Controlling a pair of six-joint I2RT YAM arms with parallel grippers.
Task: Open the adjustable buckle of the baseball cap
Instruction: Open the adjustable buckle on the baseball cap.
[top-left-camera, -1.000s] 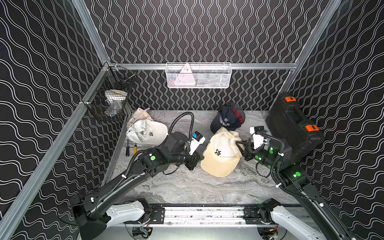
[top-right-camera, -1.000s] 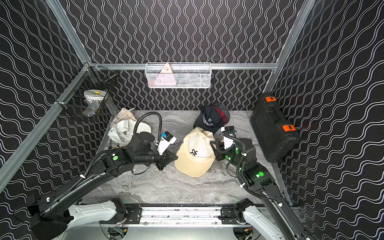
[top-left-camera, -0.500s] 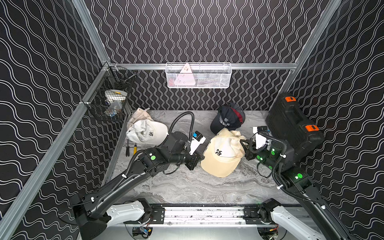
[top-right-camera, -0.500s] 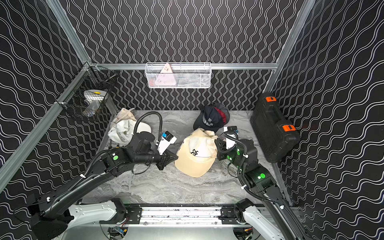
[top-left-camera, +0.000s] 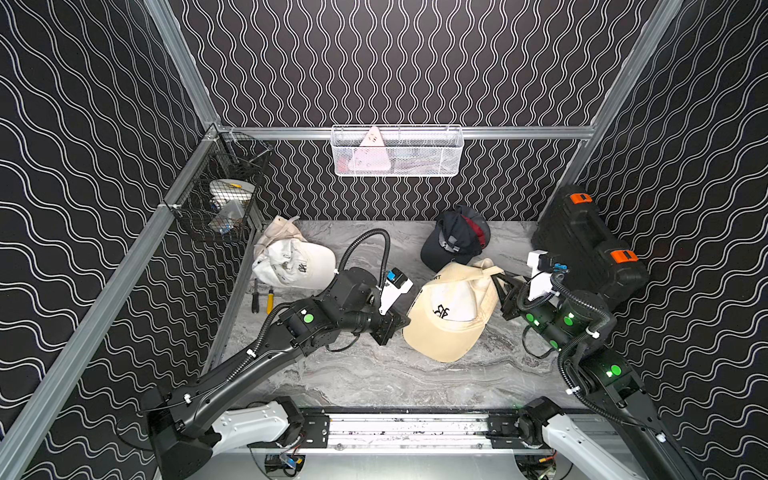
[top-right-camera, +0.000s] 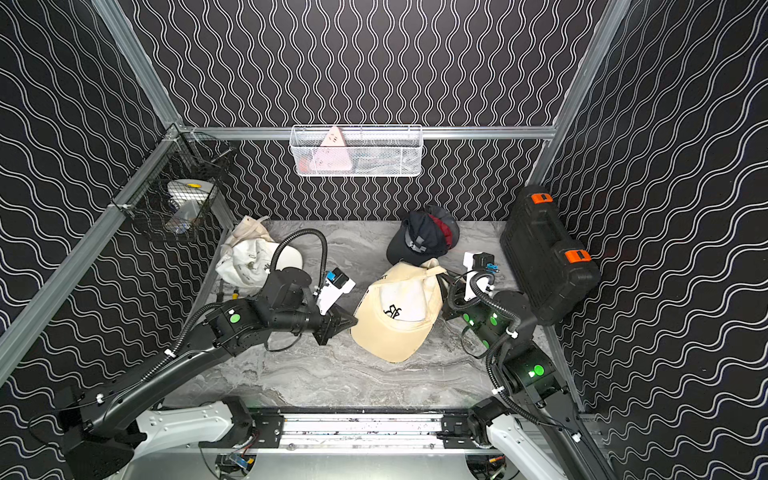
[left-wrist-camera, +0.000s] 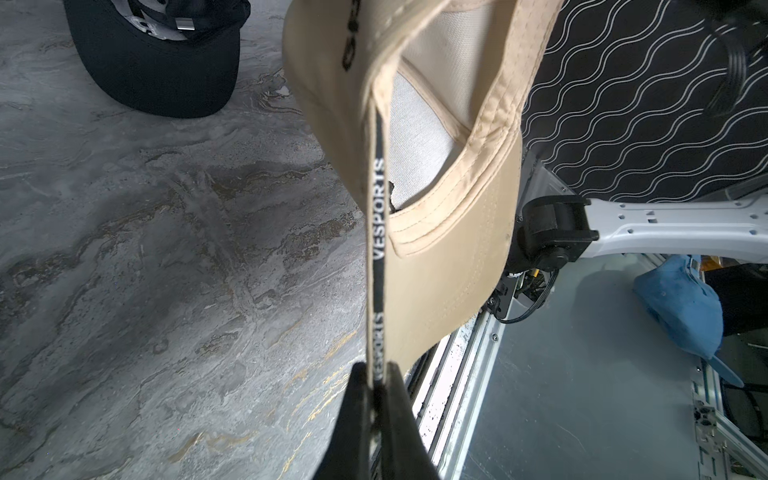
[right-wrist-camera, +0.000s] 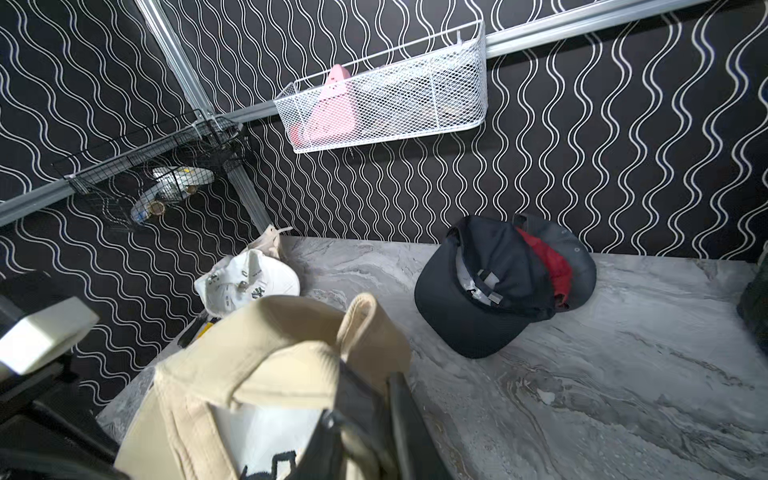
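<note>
Our left gripper (left-wrist-camera: 376, 386) clamping the black woven tape (left-wrist-camera: 378, 232) of the beige cap (top-left-camera: 451, 332), right gripper (right-wrist-camera: 372, 399), hold we cannot tell.

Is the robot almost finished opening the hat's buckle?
Not yet. Done: the tan cap is grabbed, its rim pinched in the shut left gripper. In hand: the right gripper is at the back strap; whether it grips is unclear. Left: the buckle itself isn't visible, so opening it is apparently yet to come.

One beige cap (top-left-camera: 451, 309), one white basket (top-left-camera: 415, 164), one black basket (top-left-camera: 195, 220), one case (top-left-camera: 582, 241).
</note>
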